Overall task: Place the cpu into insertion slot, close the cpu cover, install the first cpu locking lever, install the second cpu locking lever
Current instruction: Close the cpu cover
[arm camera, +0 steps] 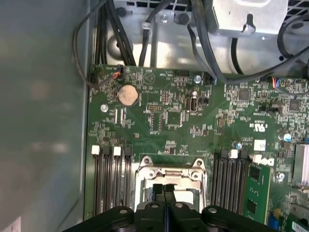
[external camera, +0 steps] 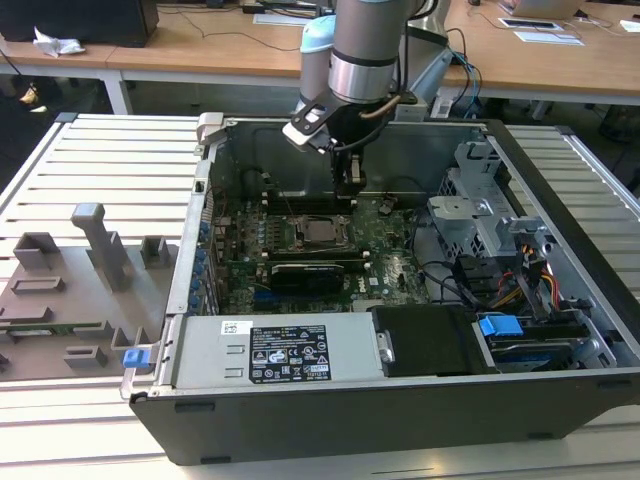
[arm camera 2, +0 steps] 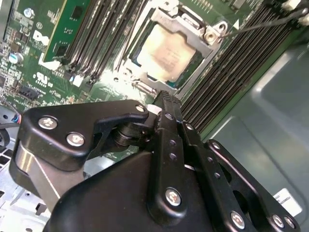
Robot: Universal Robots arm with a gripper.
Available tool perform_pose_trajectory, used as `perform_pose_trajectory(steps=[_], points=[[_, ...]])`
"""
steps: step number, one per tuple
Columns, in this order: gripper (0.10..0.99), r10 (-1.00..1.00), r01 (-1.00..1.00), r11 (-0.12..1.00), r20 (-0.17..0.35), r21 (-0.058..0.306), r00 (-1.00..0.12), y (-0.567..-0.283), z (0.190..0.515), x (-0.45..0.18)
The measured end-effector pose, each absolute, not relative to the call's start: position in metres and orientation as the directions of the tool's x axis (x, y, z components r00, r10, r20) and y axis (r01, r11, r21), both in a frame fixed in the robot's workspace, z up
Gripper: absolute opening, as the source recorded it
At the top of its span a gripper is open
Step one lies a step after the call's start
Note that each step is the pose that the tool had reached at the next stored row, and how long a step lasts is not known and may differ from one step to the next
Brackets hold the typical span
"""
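The hand (arm camera: 164, 188) was pinched fully shut with nothing in it, tips parked right by the edge of the insertion slot (arm camera 2: 189, 70). The cpu (arm camera 2: 166, 58) was already sitting in there, and the cpu cover (arm camera 2: 193, 28) lay flat around its silver top.

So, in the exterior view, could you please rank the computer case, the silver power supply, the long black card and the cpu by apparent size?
Largest to smallest:
1. computer case
2. silver power supply
3. long black card
4. cpu
No two look alike.
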State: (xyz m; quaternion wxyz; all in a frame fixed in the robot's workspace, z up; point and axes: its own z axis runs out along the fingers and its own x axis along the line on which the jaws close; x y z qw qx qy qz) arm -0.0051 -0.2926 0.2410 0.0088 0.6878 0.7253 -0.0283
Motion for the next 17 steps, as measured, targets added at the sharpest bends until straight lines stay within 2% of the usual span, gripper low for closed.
perform_pose_trajectory(steps=[17], points=[[0.106,0.997,0.998,0.052,-0.052,-0.029,-0.054,-0.298,0.217,-0.056]])
